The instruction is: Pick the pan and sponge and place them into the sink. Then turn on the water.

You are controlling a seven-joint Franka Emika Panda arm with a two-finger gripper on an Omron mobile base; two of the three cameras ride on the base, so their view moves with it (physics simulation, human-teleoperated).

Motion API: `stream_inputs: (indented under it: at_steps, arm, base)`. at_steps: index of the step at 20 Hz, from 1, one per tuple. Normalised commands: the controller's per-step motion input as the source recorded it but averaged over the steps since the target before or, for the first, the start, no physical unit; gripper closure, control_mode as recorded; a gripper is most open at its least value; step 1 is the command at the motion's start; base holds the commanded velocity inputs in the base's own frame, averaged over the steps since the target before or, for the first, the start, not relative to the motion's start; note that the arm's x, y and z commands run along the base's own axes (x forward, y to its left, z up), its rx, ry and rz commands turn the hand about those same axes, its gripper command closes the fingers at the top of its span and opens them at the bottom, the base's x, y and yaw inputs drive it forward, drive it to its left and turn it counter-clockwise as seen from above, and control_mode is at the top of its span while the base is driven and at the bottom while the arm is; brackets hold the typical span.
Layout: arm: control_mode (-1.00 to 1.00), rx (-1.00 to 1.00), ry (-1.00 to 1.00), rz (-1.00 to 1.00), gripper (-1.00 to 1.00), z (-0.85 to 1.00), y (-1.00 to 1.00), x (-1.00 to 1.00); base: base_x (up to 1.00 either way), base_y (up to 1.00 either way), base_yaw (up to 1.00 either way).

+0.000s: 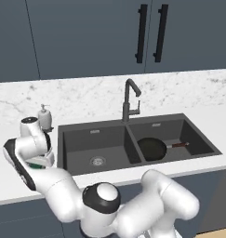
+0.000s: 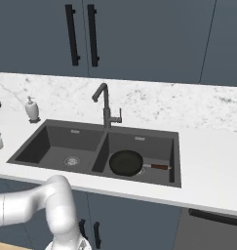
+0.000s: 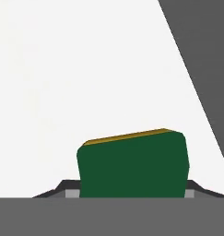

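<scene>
The counter [image 1: 21, 183] is carrying the work at this moment, with the sink [image 1: 93, 139] set into it and the faucet [image 1: 128, 100] standing behind the dividing wall, no water running from it. The pan [image 1: 152, 148] is already lying in the basin on the right of the left base view, its handle pointing away from the divider toward the far end wall, so its long axis is running along the length of the sink. That leaves the sponge as the step in hand.

The arm is reaching down to the counter left of the sink, just in front of the soap bottle [image 1: 44, 117]. In the hand view the sponge [image 3: 132, 163] is sitting between the gripper [image 3: 132, 193] tips, green face toward the camera and the yellow layer showing along its upper edge, long axis running across the jaws. The jaws are appearing to close on its two ends, so I judge it grasped.

Next, I judge, the move is calling for a straight lift, then a carry right over the sink rim before letting go.
</scene>
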Motion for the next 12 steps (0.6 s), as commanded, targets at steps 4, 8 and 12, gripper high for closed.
stream_inputs:
  at_steps: [4, 8, 12]
  arm:
    - [-1.0, 0.0, -0.16, -0.04, 1.0, 0.17, -0.96, 0.0]
    - [-1.0, 0.0, -0.01, -0.04, 1.0, 0.35, -1.0, 0.0]
    - [-1.0, 0.04, 0.08, -0.05, 1.0, 0.44, -1.0, 0.07]
  base:
    - [0.0, 0.0, 0.0]
    - [0.0, 0.0, 0.0]
    - [0.0, 0.0, 0.0]
